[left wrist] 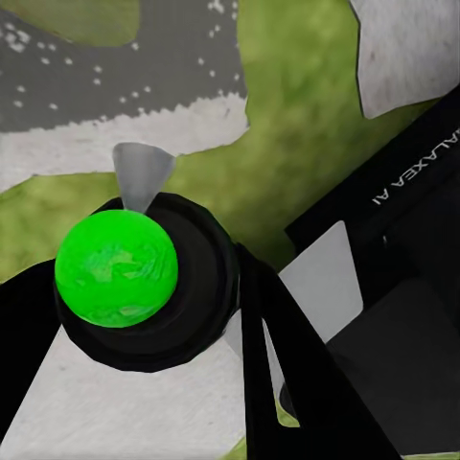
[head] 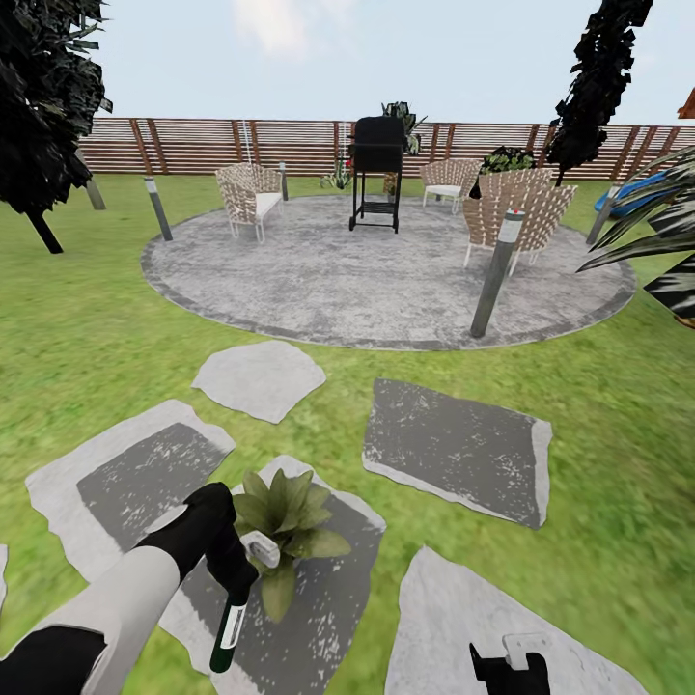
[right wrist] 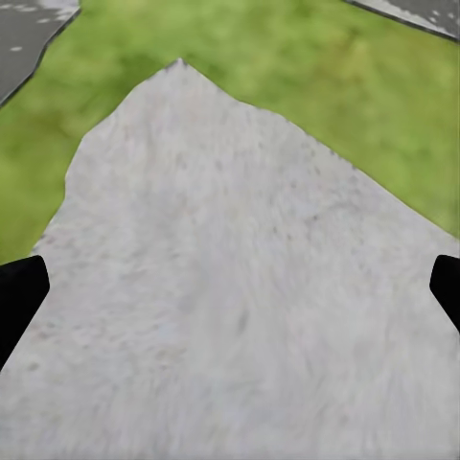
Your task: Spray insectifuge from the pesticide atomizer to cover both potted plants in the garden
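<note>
The pesticide atomizer [head: 235, 598] is held in the left hand [head: 224, 552], near the bottom left of the head view, its white head [head: 261, 552] up against the leaves of a potted plant [head: 282, 526] and its dark green body hanging down toward the near edge. In the left wrist view the black fingers [left wrist: 287, 364] close around the atomizer's dark round body [left wrist: 153, 287], which shows a bright green ball at its end. The potted plant, a low rosette of pointed green leaves, sits on a grey stepping stone [head: 116, 483] just right of the hand; its pot is hidden under the leaves. The right hand [head: 509, 666] sits at the bottom edge, right of centre, over a pale stepping stone [head: 454, 598], and in the right wrist view its 2 dark fingertips [right wrist: 19, 297] stand far apart at the sides with nothing between them but the pale stone [right wrist: 230, 307]. More stepping stones lie on the lawn [head: 618, 463] beyond, 1 small and pale [head: 259, 376], 1 darker to the right [head: 458, 449]. Farther off is the round paved patio [head: 386, 275] with wicker chairs [head: 249, 196], a black grill [head: 376, 169] and grey bollards [head: 497, 275], and the brown slatted fence [head: 193, 145] closes the far side. Dark trees [head: 43, 87] stand at the left and right.
</note>
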